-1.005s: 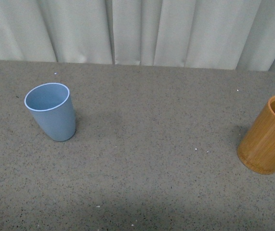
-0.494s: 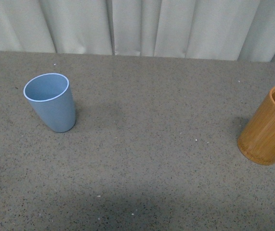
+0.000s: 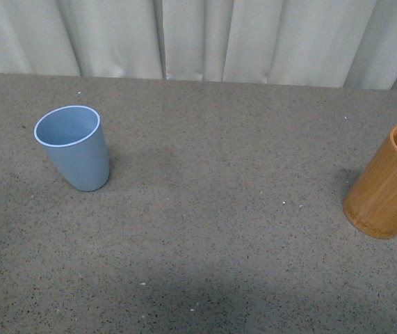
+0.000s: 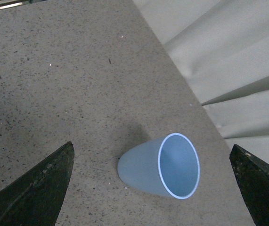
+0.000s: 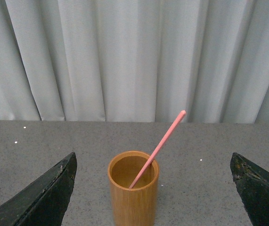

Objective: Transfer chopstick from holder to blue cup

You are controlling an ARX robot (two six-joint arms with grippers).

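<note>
Waiting on the first grasp is how this reads: neither arm shows in the front view, and the pink chopstick [image 5: 158,149] has not left the bamboo holder [image 5: 133,193]. It leans in the holder with its lower end inside and its upper end well above the rim, pointing toward the far edge of the grey speckled tabletop [image 3: 219,209], where a pale curtain [image 3: 198,35] hangs.

The holder stands upright toward the right edge of the tabletop, partly cut off in the front view. The blue cup [image 3: 73,147] stands upright and empty toward the left edge, roughly midway between near and far. The two are well apart, with bare tabletop between them.

The right gripper [image 5: 153,155] is spread wide and grips nothing. Its wrist camera looks level at the holder, which sits centred between the two dark fingers but some way off. The left gripper [image 4: 151,146] is likewise wide apart and empty, looking down at the cup from above and to one side.

The step in hand, as I judge it, is the left arm's approach to the cup. The next move calls for advancing until the blue cup's rim lies between the left fingers, then closing on it. A pinch off-centre could miss it or tip the cup.
</note>
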